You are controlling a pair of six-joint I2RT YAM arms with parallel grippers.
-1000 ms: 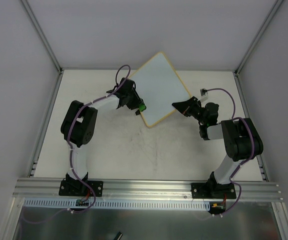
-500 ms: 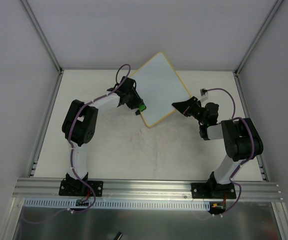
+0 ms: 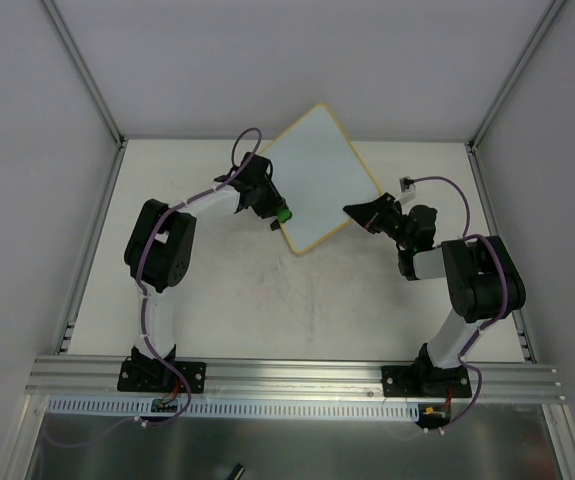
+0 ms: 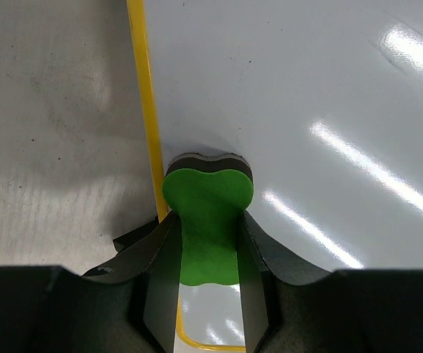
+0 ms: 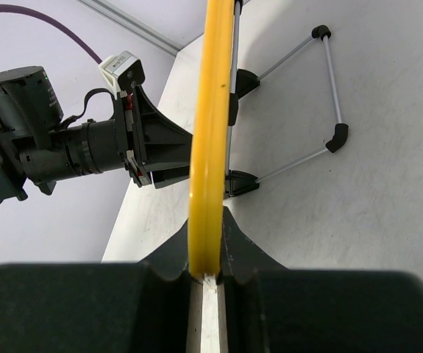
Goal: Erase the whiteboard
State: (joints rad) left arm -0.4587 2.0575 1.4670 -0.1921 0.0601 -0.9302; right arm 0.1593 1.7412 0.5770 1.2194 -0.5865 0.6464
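Noted pale cream table top (image 3: 267,310) across centre of frame, faintly scuffed and speckled. Plain grey wall panels (image 3: 267,60) at left, top and right. Slim aluminium posts (image 3: 80,70) slanting in from upper corners. Ribbed aluminium rail (image 3: 297,375) along lower frame, dull metal sheet (image 3: 317,445) beneath. Soft, even light.

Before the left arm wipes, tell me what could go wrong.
The right gripper pinches only the thin yellow frame of the small white rectangular whiteboard; wiping pressure might twist it or slip it loose.
The green eraser block in the left gripper sits right against the frame's side edge; a stroke that way could run off the board.
The thin metal wire stand behind the board looks light and may shift.
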